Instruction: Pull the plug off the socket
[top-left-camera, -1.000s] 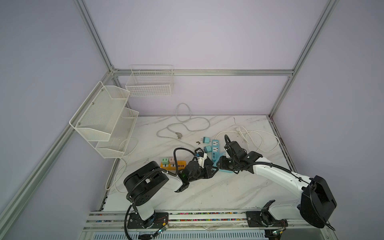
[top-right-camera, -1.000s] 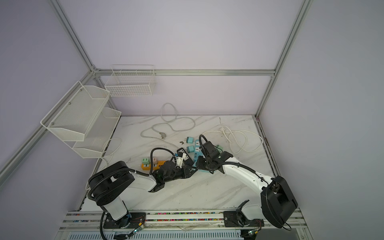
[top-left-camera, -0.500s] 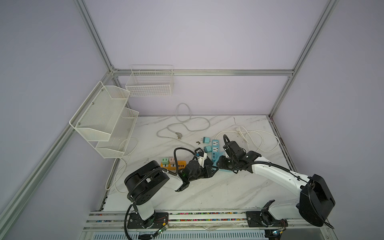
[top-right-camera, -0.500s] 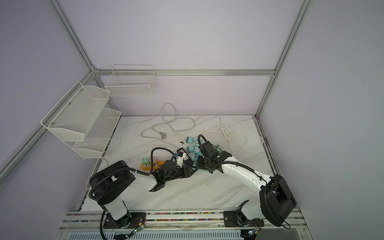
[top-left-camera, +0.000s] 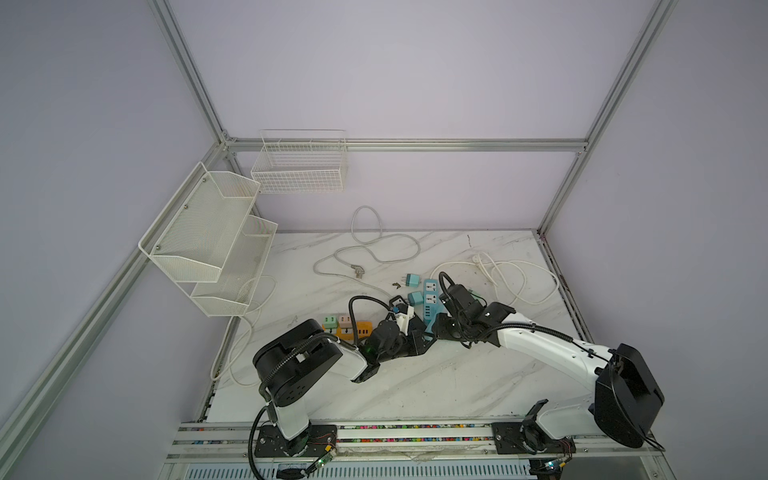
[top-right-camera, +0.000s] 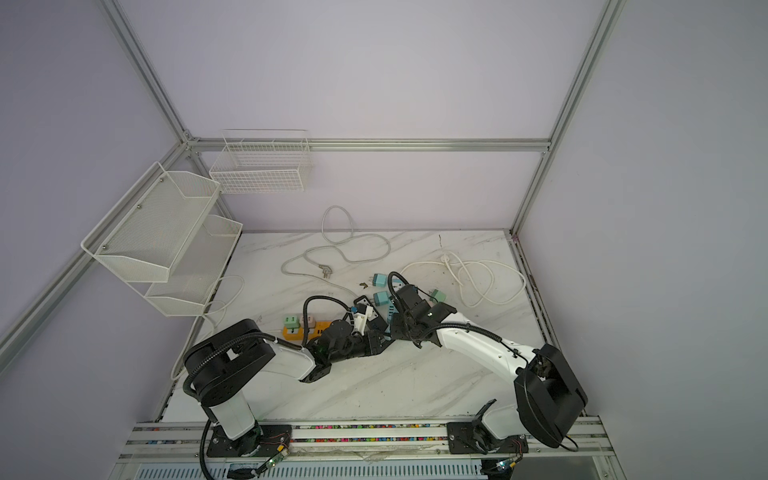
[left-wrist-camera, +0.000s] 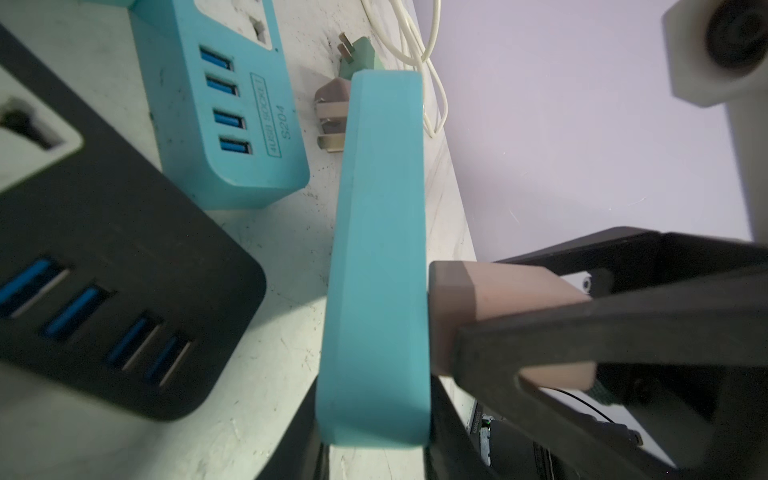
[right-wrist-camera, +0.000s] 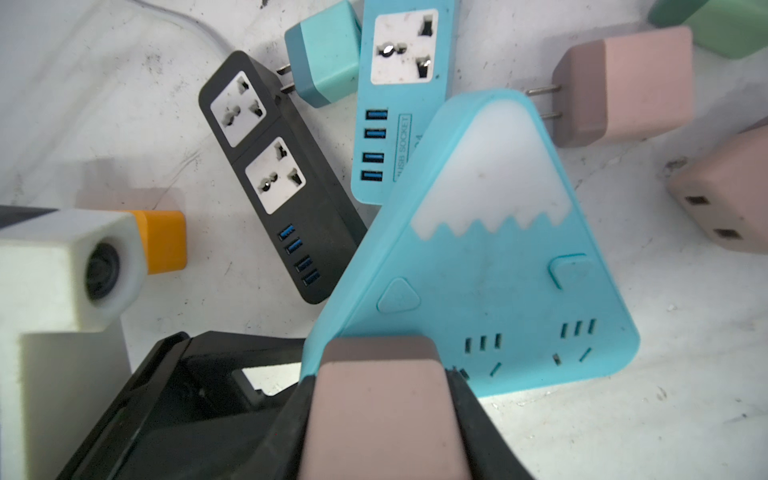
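A: Where, dusty-pink square plug (right-wrist-camera: 386, 415)?
B: Seated in blue triangular plastic socket (right-wrist-camera: 478, 266), gripped by right jaws; left jaws clenched on socket's edge. Pull axis: straight off its face.

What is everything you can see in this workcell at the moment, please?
triangular socket: one, teal with white peak, tilted, table centre
held plug: one, pink, seated in the triangular socket
loose pink plugs: two, beside that socket
blue strip: one, light blue, flat
black strip: one, beside the blue one
teal plugs: two, left of the blue strip
loose green plug: one, right of the blue strip
orange strip: one, left of centre, carrying a green adapter and a pink adapter
cables: three, white, back, right, left
mesh shelf: one, white, left wall
wire basket: one, white, back wall
table: one, white marble
left gripper: black, shut on the triangular socket
right gripper: black, shut on the held plug
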